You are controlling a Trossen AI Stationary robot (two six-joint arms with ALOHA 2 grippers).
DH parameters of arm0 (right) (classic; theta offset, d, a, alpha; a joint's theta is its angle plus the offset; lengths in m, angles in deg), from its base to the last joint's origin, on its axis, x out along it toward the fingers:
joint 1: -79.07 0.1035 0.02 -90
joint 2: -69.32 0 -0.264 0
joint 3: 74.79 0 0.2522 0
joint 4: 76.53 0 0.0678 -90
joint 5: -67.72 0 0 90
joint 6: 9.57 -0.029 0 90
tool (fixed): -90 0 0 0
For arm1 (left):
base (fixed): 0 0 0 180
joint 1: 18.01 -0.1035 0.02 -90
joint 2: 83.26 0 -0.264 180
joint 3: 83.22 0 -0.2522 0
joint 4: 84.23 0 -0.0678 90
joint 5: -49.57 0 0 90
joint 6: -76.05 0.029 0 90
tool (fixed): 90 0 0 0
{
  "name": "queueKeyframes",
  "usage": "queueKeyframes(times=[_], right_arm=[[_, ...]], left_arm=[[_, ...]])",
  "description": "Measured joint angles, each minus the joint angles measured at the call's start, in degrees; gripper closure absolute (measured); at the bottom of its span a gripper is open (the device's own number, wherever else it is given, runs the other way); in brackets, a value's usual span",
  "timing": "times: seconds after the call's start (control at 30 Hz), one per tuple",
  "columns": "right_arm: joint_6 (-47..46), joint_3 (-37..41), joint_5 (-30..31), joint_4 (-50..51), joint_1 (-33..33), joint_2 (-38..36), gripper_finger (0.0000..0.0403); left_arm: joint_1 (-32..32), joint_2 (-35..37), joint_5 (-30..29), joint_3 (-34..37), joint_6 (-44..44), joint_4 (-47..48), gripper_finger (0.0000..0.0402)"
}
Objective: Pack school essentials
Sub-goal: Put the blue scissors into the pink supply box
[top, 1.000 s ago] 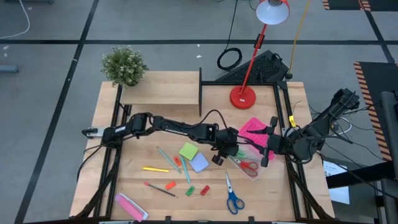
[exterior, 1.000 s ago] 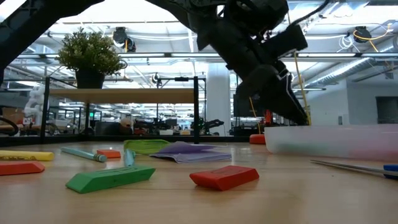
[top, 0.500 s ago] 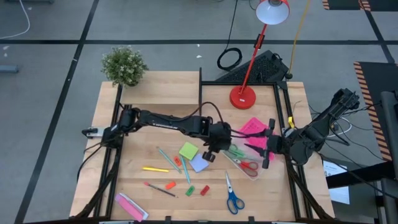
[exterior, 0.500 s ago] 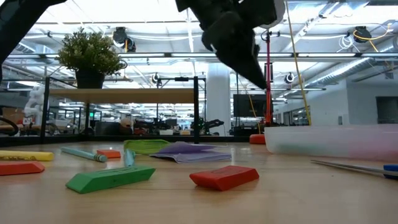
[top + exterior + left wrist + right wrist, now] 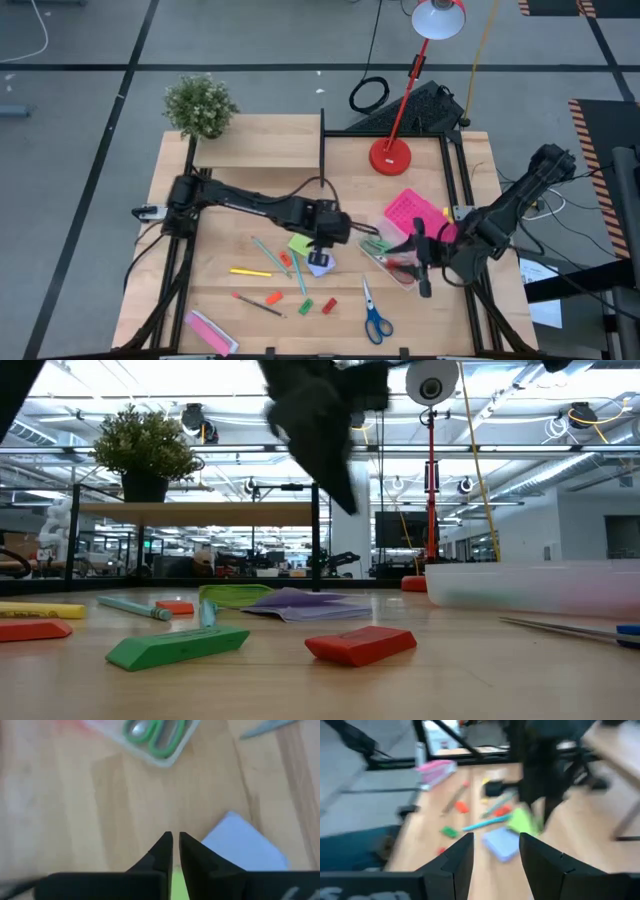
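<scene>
Left gripper [image 5: 173,840], nearly closed, above pale-blue pad [image 5: 245,845], green scissors [image 5: 157,735] boxed.

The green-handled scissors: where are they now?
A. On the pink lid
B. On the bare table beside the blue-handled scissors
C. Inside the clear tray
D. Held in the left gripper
C: the green-handled scissors lie inside the clear tray, apart from the shut left gripper.
</scene>
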Motion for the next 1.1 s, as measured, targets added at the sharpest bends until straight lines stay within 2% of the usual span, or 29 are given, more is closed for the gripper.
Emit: queueKeyframes(times=[0.17,0.3,0.47,0.6,0.8,1.1], right_arm=[[-7.5,0.0,-1.8,-0.6,2.1,4.2,0.025],[-14.6,0.0,-2.2,-1.8,3.6,10.3,0.025],[-20.5,-0.1,-6.7,-5.5,4.8,18.6,0.025],[-24.9,-0.3,-9.5,-7.8,6.2,24.1,0.025],[-32.6,-5.6,-13.6,-7.3,8.2,31.8,0.025],[-40.6,-25.6,-15.2,19.0,9.1,45.6,0.0249]], left_arm=[[1.7,8.0,-4.9,7.7,-5.6,-2.2,0.0378],[4.3,14.6,-5.5,15.5,-8.7,-7.7,0.0385],[8.5,20.5,-5.8,22.8,-10.2,-17.2,0.0394],[10.9,21.1,-6.0,24.1,-10.4,-21.0,0.0397],[12.9,20.4,-6.0,24.2,-11.4,-22.8,0.0384],[14.4,20.4,-6.5,24.2,-12.8,-24.1,0.0395]])
